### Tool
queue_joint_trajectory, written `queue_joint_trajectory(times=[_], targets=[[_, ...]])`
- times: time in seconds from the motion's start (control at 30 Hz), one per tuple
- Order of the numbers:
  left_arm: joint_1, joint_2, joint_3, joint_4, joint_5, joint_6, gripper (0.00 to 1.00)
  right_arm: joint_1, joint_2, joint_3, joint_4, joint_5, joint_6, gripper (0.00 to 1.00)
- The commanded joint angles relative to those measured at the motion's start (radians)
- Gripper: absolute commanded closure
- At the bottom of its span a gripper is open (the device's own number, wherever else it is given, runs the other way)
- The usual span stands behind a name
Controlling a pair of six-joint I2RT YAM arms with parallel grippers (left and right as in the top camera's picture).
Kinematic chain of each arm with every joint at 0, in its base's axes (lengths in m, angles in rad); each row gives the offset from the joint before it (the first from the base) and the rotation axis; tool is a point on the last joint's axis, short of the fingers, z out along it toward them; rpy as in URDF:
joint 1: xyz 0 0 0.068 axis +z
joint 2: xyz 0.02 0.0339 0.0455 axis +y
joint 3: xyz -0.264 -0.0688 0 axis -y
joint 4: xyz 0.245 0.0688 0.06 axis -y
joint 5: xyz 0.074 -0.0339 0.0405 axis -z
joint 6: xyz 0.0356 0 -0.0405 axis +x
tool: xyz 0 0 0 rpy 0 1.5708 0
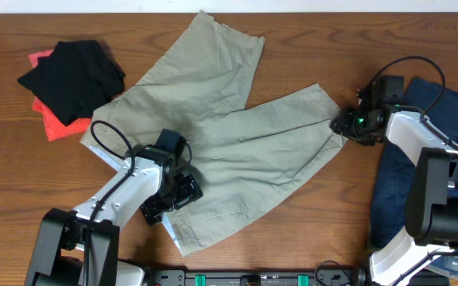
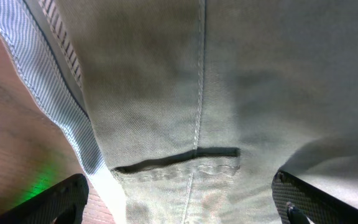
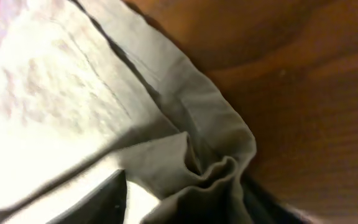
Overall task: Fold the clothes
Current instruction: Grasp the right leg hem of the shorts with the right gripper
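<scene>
The left gripper [image 1: 172, 195] is hanging over the waistband end of the khaki shorts [image 1: 237, 135], its jaws standing wide apart on either side of the back pocket [image 2: 179, 158]. The shorts are lying spread on the worktop [image 1: 308, 48]. The right gripper [image 1: 346, 125] is sitting at a leg hem, with bunched fabric between its jaws; whether they are clamping it cannot be told.

We are seeing the shorts [image 1: 229, 151] lying across the middle of the table [image 1: 308, 48], one leg reaching far, the other right. A small heap of two pieces [image 1: 74, 79] is sitting far left, just beside them. The denim piece [image 1: 386, 202] is lying at the right edge. The left gripper [image 1: 172, 199] is hanging over the shorts' near-left end; the right gripper [image 1: 344, 125] is meeting the right leg's tip.
</scene>
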Motion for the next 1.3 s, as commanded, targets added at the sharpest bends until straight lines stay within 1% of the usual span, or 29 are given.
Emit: queue_joint_trajectory(times=[0.0,0.07,0.1,0.17,0.23,0.3,0.47,0.6,0.67,0.8,0.9,0.97,1.03,1.07,1.1,1.13,1.23,1.27], targets=[[0.005,0.002,-0.002,-0.005,-0.013,-0.008,0.04,-0.004,0.054,-0.029,-0.047,0.034,0.032,0.99],[0.005,0.002,-0.002,-0.006,-0.026,-0.008,0.06,-0.019,0.051,-0.029,-0.074,0.063,0.032,0.99],[0.005,0.002,-0.002,-0.006,-0.037,-0.006,0.09,-0.027,0.049,-0.028,-0.085,0.081,0.032,0.99],[0.005,0.002,-0.002,-0.002,-0.040,0.047,0.13,-0.063,0.030,-0.019,-0.145,0.153,0.038,0.99],[0.005,0.002,-0.001,-0.002,-0.040,0.082,0.14,-0.107,-0.005,-0.012,-0.217,0.229,0.069,0.99],[0.005,0.002,-0.001,-0.002,-0.039,0.087,0.14,-0.149,-0.051,-0.012,-0.267,0.276,0.097,0.99],[0.014,0.002,0.008,-0.003,-0.036,0.090,0.14,-0.238,-0.204,-0.012,-0.340,0.280,0.090,0.99],[0.020,0.002,0.008,0.003,0.053,0.090,0.14,-0.230,-0.293,-0.012,-0.361,0.262,0.022,0.99],[0.020,0.002,0.008,0.021,0.058,0.090,0.14,-0.217,-0.309,-0.012,-0.373,0.262,0.015,0.99],[0.027,0.002,0.008,0.121,-0.010,0.088,0.13,-0.195,-0.307,-0.013,-0.382,0.262,0.016,0.99],[0.040,0.002,0.008,0.188,-0.105,0.034,0.13,-0.184,-0.307,-0.014,-0.391,0.262,0.016,0.99],[0.056,0.002,0.008,0.226,-0.129,0.005,0.13,-0.180,-0.307,-0.014,-0.396,0.262,0.016,0.99],[0.069,0.006,0.008,0.272,-0.129,0.002,0.15,-0.180,-0.307,-0.014,-0.399,0.263,0.015,0.99],[0.074,0.011,0.008,0.294,-0.130,0.003,0.18,-0.180,-0.307,-0.014,-0.401,0.263,0.015,0.99],[0.076,0.018,0.008,0.311,-0.129,0.002,0.24,-0.180,-0.307,-0.014,-0.402,0.263,0.015,0.99],[0.076,0.029,0.008,0.335,-0.129,0.003,0.33,-0.180,-0.307,-0.014,-0.404,0.263,0.015,0.99],[0.076,0.069,0.008,0.394,-0.129,0.007,0.50,-0.180,-0.307,-0.014,-0.408,0.262,0.015,0.99],[0.076,0.083,0.008,0.414,-0.130,0.008,0.60,-0.180,-0.307,-0.014,-0.412,0.262,0.015,0.99]])
